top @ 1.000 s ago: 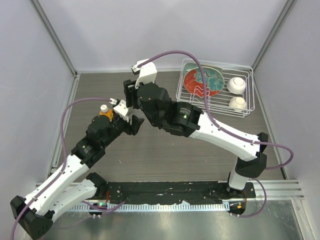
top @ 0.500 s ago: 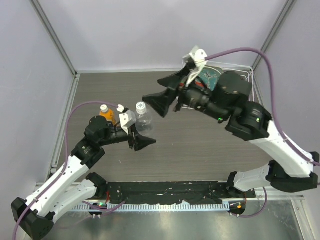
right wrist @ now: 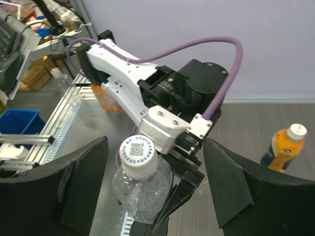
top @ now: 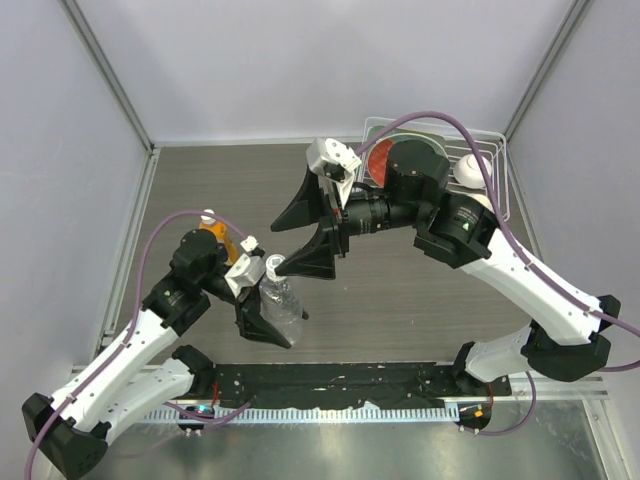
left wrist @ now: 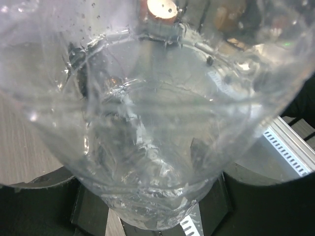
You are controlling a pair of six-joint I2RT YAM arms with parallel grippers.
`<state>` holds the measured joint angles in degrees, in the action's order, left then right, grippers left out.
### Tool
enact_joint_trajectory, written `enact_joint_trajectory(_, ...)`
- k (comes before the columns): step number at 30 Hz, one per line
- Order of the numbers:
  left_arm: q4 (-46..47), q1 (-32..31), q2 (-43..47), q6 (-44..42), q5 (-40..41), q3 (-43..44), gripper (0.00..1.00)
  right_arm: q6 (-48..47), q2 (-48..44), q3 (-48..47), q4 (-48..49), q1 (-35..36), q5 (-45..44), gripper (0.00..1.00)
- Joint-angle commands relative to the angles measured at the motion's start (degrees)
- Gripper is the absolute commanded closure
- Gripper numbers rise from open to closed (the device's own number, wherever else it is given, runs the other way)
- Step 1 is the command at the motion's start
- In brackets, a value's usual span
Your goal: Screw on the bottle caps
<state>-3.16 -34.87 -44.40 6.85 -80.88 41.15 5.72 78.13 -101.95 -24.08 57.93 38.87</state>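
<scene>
Clamping the clear bottle (top: 282, 302), left gripper (top: 270, 324) should hold steady while right gripper (top: 276, 248), fingers apart, centres from 1 o'clock over white cap (right wrist: 139, 151).

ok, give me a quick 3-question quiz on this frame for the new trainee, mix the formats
1. True or false: the right claw is shut on the white cap.
2. Which claw grips the clear bottle? A) left claw B) right claw C) neither
3. Fill in: the white cap's top bears a ___ code sticker.
Key: 1 false, it is open, one finger on either side of the cap; 2 A; 3 QR.
</scene>
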Motion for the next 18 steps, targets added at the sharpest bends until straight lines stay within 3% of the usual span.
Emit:
enact_joint_trajectory(1,-1.1,-0.3,-0.1,-0.3,-7.4,2.7,0.87,1.9,-0.7,0.1,7.7,-0.3,10.0,0.18)
enact_joint_trajectory(8,-1.1,-0.4,-0.2,-0.7,-7.3,2.9,0.9,5.9,0.7,2.8,14.8,-0.3,15.2,0.21)
enact_joint_trajectory(18,-1.1,-0.4,-0.2,-1.8,-6.9,4.0,0.93,6.5,2.2,4.3,15.6,-0.5,15.4,0.27)
